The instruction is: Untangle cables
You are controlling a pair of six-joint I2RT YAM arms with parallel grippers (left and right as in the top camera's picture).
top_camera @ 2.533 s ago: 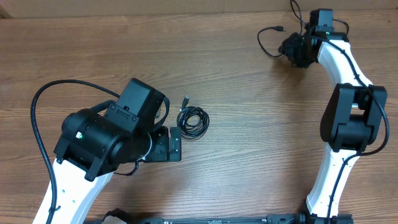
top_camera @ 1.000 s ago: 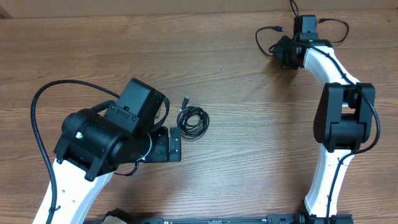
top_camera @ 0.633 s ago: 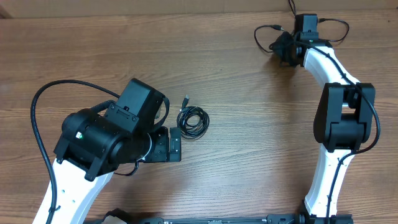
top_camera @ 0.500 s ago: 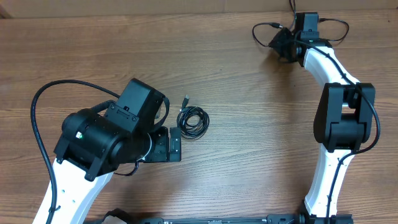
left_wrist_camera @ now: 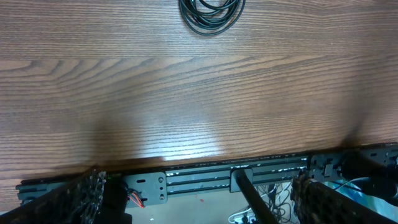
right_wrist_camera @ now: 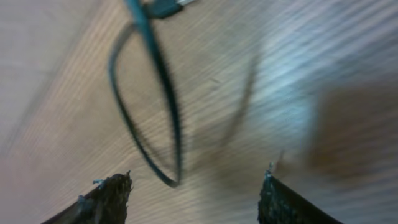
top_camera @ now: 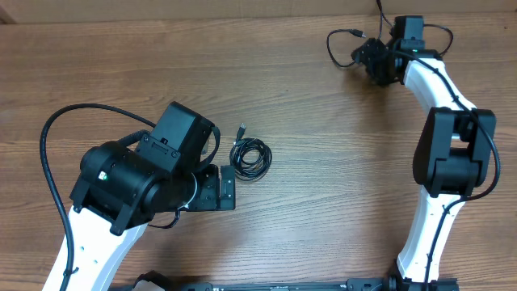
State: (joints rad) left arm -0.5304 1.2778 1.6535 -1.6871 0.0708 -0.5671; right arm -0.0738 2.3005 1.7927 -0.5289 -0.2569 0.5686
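A small coil of black cable with a loose plug end lies at mid-table; it also shows at the top of the left wrist view. My left gripper rests just left of and below it, open and empty. A second black cable loops on the table at the far right, its plug pointing right. My right gripper sits at the loop's right end. In the right wrist view the blurred loop lies ahead of the wide-open jaws.
The table's front edge and a metal rail with wiring show below the left gripper. The table's far edge runs close behind the right gripper. The left arm's own black cable arcs at the left.
The right gripper moved up and left toward the far edge, then back a little right. The cable loop shifted left and up with it. The left arm and coil stayed still.
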